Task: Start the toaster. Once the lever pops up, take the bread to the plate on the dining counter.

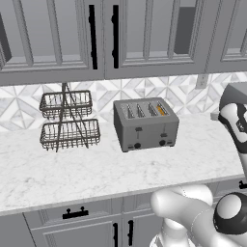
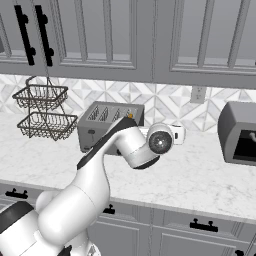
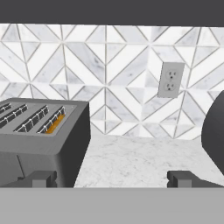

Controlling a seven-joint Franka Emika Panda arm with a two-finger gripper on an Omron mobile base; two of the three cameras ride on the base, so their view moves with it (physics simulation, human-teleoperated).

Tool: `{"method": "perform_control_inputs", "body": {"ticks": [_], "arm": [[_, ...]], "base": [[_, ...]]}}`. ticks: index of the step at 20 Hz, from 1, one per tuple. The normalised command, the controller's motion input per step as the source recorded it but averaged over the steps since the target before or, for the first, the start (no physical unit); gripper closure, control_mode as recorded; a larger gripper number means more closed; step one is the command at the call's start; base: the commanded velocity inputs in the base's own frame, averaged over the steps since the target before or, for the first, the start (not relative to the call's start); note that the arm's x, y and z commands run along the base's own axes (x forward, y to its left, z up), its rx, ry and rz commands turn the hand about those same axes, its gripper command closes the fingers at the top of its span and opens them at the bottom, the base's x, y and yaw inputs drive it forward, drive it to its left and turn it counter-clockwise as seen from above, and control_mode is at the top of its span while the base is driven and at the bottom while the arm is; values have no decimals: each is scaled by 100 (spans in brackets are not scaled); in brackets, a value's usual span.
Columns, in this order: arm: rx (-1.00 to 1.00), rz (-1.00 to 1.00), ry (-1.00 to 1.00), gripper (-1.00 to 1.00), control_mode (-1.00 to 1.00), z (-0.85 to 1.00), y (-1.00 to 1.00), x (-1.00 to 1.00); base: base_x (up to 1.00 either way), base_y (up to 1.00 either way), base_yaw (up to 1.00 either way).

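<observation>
Starting stage: toaster's right lever pressed down, left lever up, bread (image 1: 162,110) w/ crust showing in far-right slot. Gripper (image 3: 111,178) wide open, empty, toaster at its 9 o'clock.

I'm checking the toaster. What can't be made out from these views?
- Toaster front with levers: right base view, hidden by the arm.
- Bread: left base view, just an orange sliver in the rightmost slot; its size is hidden.
- Dark appliance: right base view, cut by the right edge.
- Toaster's left side: hand view, cut by the left edge.
</observation>
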Motion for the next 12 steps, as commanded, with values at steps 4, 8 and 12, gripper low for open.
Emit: {"method": "perform_control_inputs", "body": {"ticks": [4, 8, 12], "arm": [[0, 0, 0, -100, -100, 0, 0, 0], [0, 0, 0, -100, -100, 0, 0, 0], [0, 0, 0, -100, -100, 0, 0, 0]], "base": [[0, 0, 0], [0, 0, 0], [0, 0, 0]]}}
